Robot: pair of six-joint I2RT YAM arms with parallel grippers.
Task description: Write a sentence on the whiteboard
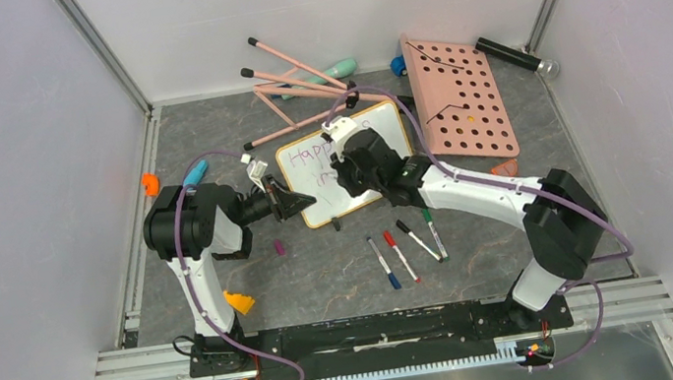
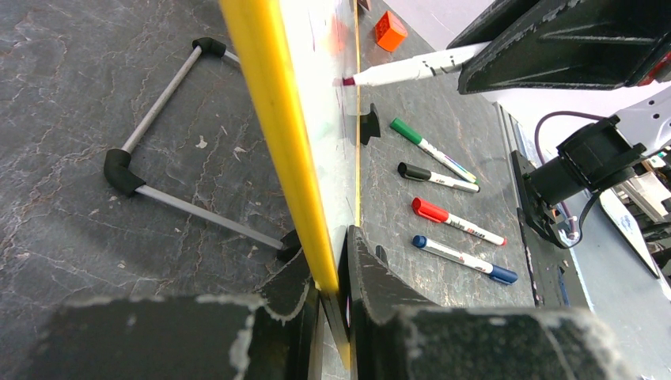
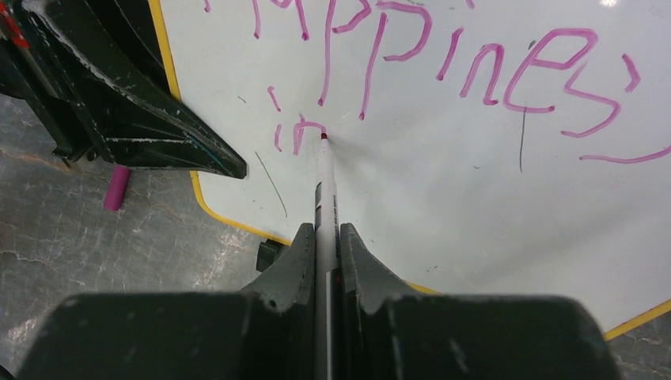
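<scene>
The whiteboard [image 1: 386, 124] stands tilted on its wire stand [image 2: 150, 190] mid-table. My left gripper [image 1: 307, 206] is shut on its yellow-rimmed left edge [image 2: 277, 134], one finger on each face [image 2: 336, 261]. My right gripper [image 3: 324, 237] is shut on a white marker [image 3: 324, 198]. The marker's purple-pink tip touches the board at the end of "in". The sentence [image 3: 475, 63] reads "Happiness" on the upper line and "in" [image 3: 297, 131] below it. In the top view my right gripper [image 1: 349, 163] covers the board's middle.
Green [image 1: 433, 233], black [image 1: 417, 240], red [image 1: 400, 255] and blue [image 1: 383, 262] markers lie in front of the board. A purple cap [image 1: 279, 248] lies near my left arm. A pink holed board [image 1: 459, 98] and pink sticks [image 1: 297, 81] are behind.
</scene>
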